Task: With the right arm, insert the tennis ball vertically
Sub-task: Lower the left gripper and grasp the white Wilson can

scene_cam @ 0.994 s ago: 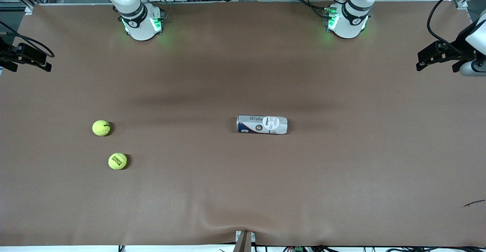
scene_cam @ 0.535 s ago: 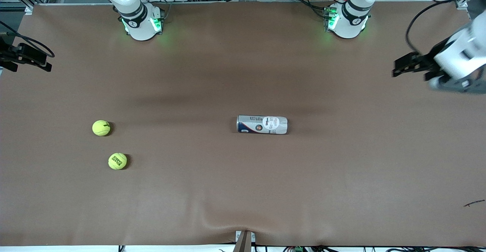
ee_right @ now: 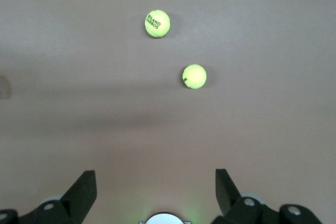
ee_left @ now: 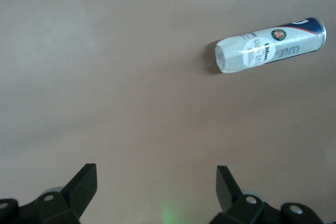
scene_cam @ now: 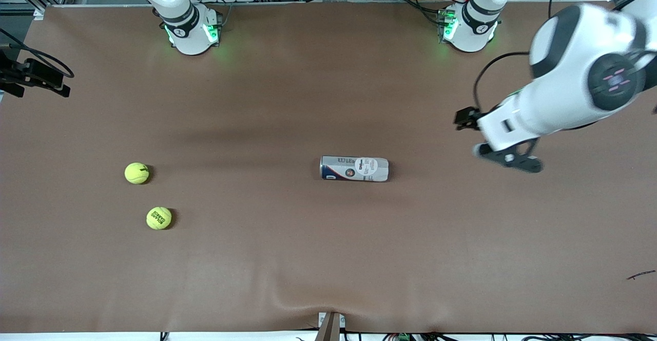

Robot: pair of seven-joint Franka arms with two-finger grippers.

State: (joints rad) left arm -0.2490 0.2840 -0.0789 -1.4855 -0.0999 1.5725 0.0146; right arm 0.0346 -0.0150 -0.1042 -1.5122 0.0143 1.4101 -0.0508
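Two yellow-green tennis balls lie toward the right arm's end of the table: one (scene_cam: pixel 136 173) and another with black lettering (scene_cam: pixel 159 218) nearer the front camera. Both show in the right wrist view, the plain one (ee_right: pixel 194 76) and the lettered one (ee_right: pixel 157 23). A tennis ball can (scene_cam: pixel 354 169) lies on its side mid-table. It also shows in the left wrist view (ee_left: pixel 270 44). My right gripper (scene_cam: pixel 38 81) waits open and empty at its end of the table (ee_right: pixel 155 179). My left gripper (scene_cam: pixel 467 120) is open and empty (ee_left: pixel 156 174), in the air over the table beside the can.
The brown table cover (scene_cam: pixel 328 259) has a wrinkle at the front edge. The two arm bases (scene_cam: pixel 190 33) (scene_cam: pixel 467 27) stand along the table's top edge. A small dark mark (scene_cam: pixel 640 275) lies near the front corner at the left arm's end.
My left arm has swung in from its end of the table toward the can. The right arm, the balls and the can have not moved.
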